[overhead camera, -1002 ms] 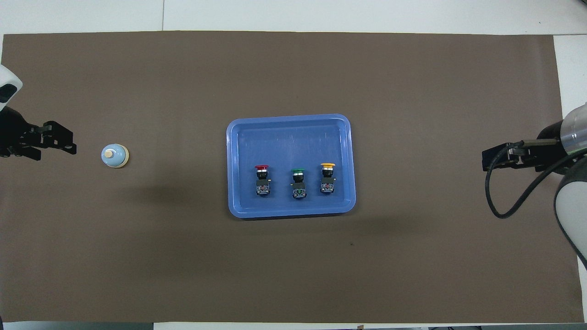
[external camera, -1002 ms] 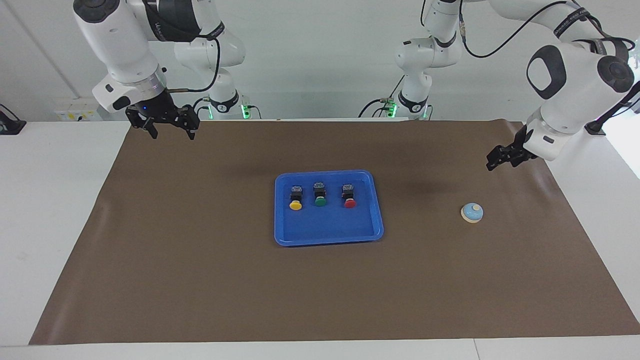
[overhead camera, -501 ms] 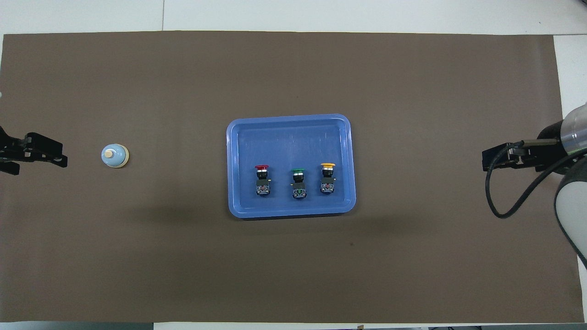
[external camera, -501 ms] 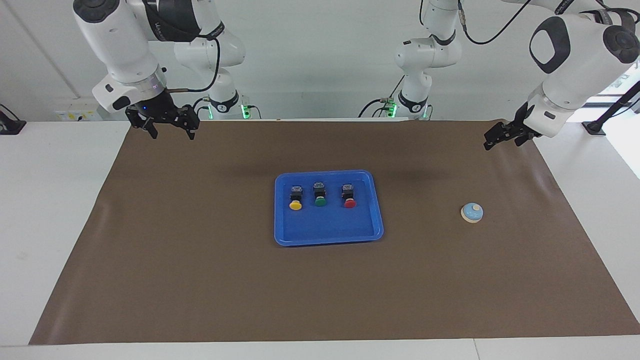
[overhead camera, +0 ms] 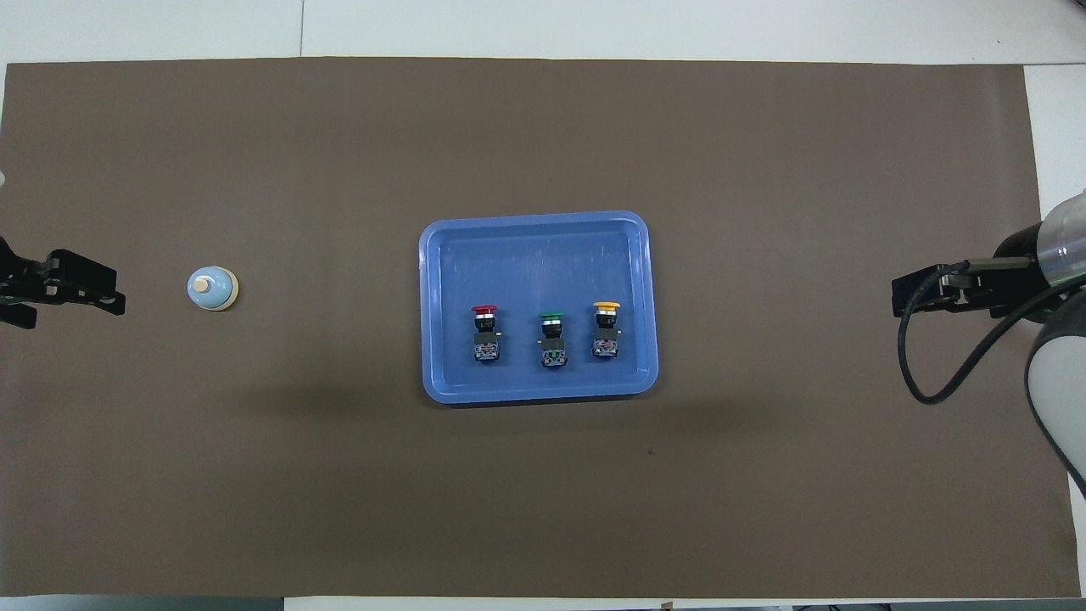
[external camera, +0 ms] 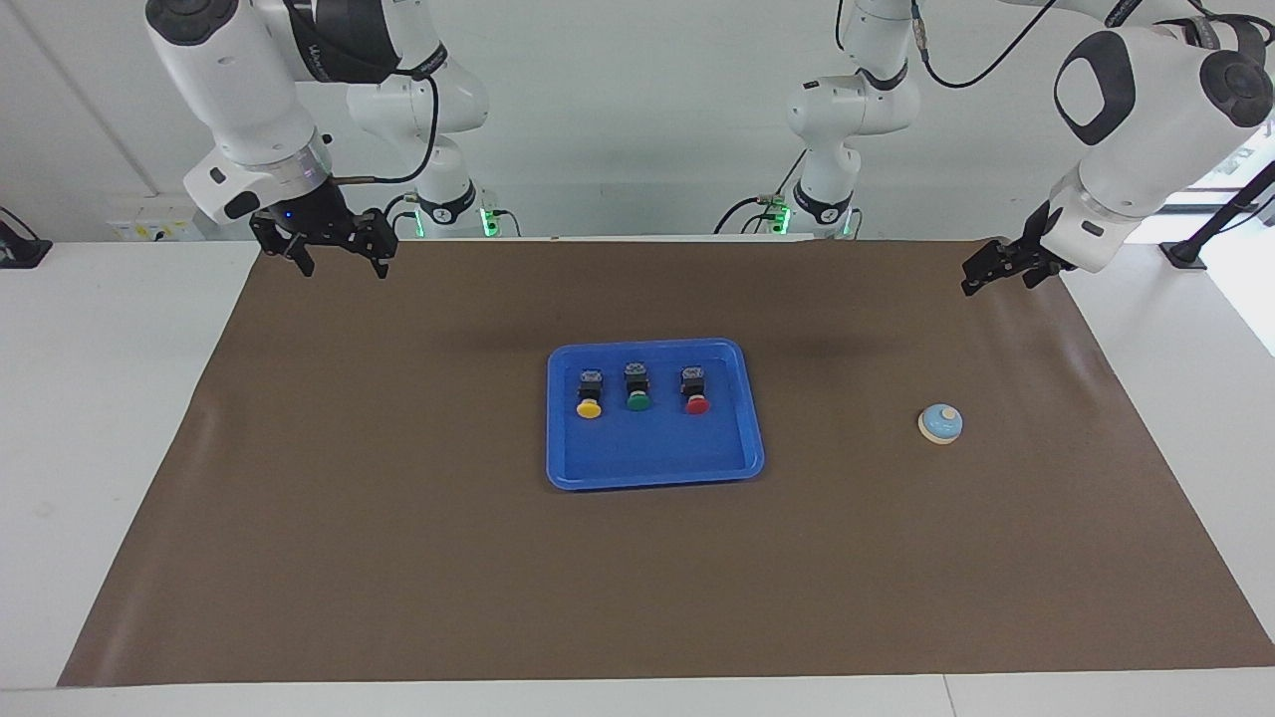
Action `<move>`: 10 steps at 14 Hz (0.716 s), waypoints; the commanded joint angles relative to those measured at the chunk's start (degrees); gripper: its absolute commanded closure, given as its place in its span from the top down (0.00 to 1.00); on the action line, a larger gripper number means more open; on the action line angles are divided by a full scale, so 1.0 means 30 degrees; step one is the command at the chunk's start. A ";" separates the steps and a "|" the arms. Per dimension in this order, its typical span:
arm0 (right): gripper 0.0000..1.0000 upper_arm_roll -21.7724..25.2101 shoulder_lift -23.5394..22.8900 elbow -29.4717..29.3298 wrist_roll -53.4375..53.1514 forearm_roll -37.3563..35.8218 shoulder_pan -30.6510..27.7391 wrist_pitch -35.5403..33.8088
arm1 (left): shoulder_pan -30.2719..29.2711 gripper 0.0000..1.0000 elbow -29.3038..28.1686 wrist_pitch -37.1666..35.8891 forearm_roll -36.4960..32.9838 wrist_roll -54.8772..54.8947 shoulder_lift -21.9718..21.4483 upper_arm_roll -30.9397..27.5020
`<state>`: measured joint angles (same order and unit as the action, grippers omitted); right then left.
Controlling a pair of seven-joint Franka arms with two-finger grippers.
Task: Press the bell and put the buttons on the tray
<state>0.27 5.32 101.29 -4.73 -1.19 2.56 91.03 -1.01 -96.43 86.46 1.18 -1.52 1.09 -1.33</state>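
Brown mat (external camera: 637, 558) covered my white desk (external camera: 100, 398) below a white wall (external camera: 637, 119), seen only facing; both claws, left (external camera: 981, 274) and right (external camera: 339, 254), hung open, empty.

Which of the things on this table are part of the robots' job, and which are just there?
Part of the job:
- bell
- yellow button, green button and red button, all on the tray
- tray
- left gripper and right gripper, both open, holding nothing

Just there:
- brown mat covering the table
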 commanded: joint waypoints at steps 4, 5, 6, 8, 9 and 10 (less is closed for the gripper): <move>1.00 -0.0266 0.0367 0.0367 -0.0094 -0.0132 -0.0327 0.0008 | 0.0189 1.00 0.0326 -0.0284 0.0045 0.0067 -0.0217 -0.0114; 1.00 -0.0266 0.0367 0.0396 -0.0094 -0.0132 -0.0327 0.0008 | 0.0218 1.00 0.0355 -0.0284 -0.0013 0.0067 -0.0217 -0.0085; 1.00 -0.0266 0.0367 0.0367 -0.0094 -0.0132 -0.0327 0.0008 | 0.0189 1.00 0.0471 -0.0342 -0.0245 0.0096 -0.0217 -0.0056; 1.00 -0.0266 0.0367 0.0367 -0.0094 -0.0132 -0.0327 0.0008 | 0.0218 1.00 0.0590 -0.0313 -0.0277 0.0096 -0.0217 -0.0026; 1.00 -0.0266 0.0367 0.0367 -0.0094 -0.0132 -0.0327 0.0008 | 0.0218 1.00 0.0561 -0.0284 -0.0277 0.0096 -0.0246 0.0003; 1.00 -0.0266 0.0367 0.0367 -0.0094 -0.0132 -0.0327 0.0008 | 0.0218 1.00 0.0589 -0.0284 -0.0277 0.0096 -0.0246 0.0061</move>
